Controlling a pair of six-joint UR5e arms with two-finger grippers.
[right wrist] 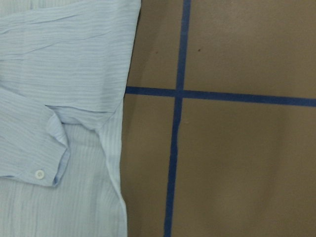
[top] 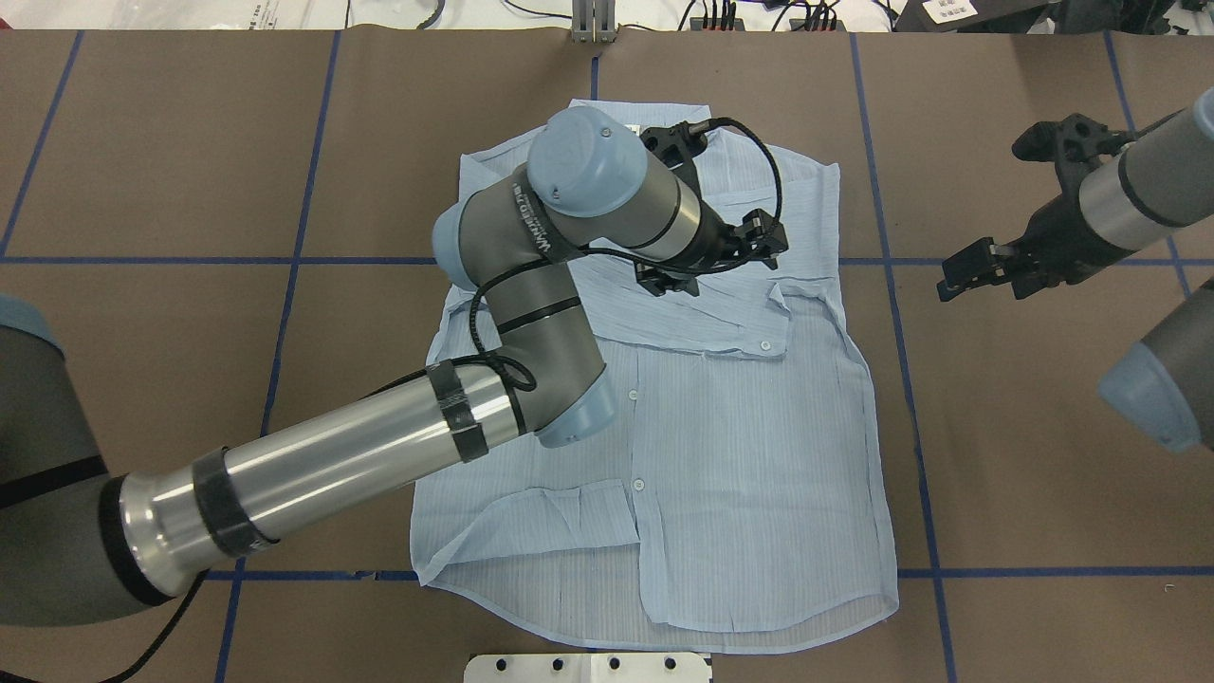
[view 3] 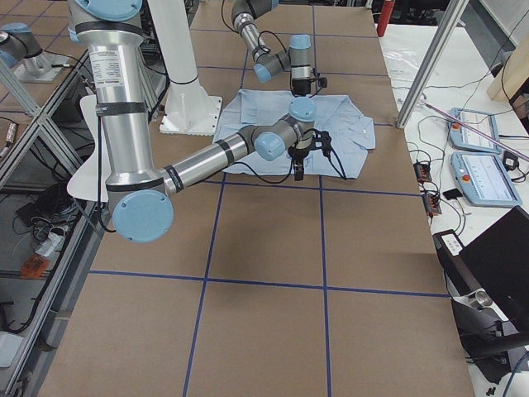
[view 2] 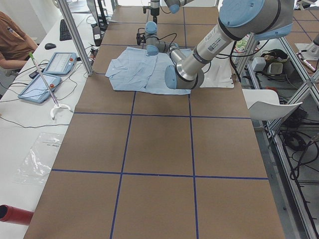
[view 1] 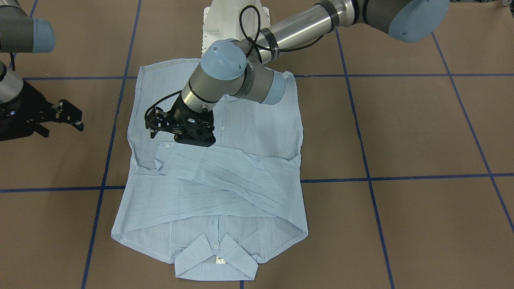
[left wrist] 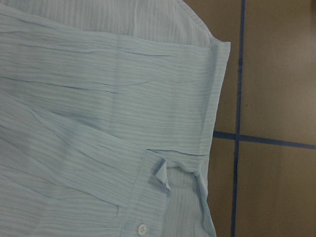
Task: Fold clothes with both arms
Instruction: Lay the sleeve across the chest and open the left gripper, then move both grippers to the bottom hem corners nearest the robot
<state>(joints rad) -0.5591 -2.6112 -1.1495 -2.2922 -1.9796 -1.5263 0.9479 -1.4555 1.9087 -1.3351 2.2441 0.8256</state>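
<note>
Shirt (view 1: 257,124) lies flat mid-counter, hem at the robot-side edge, with left fingers (view 1: 158,120) spread above it and right fingers (view 1: 66,115) spread off to its side; the cloth looks thin, limp and light, probably best pinched at the hem corners.

Brown table (view 1: 421,128) (blue tape grid (view 1: 401,75)), white desk (view 2: 20,129).

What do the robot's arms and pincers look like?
The left arm and right arm are grey tubes with light blue joint caps. Black bands hold a black cable along the left arm. The left pincer and right pincer are black and clawed.
</note>
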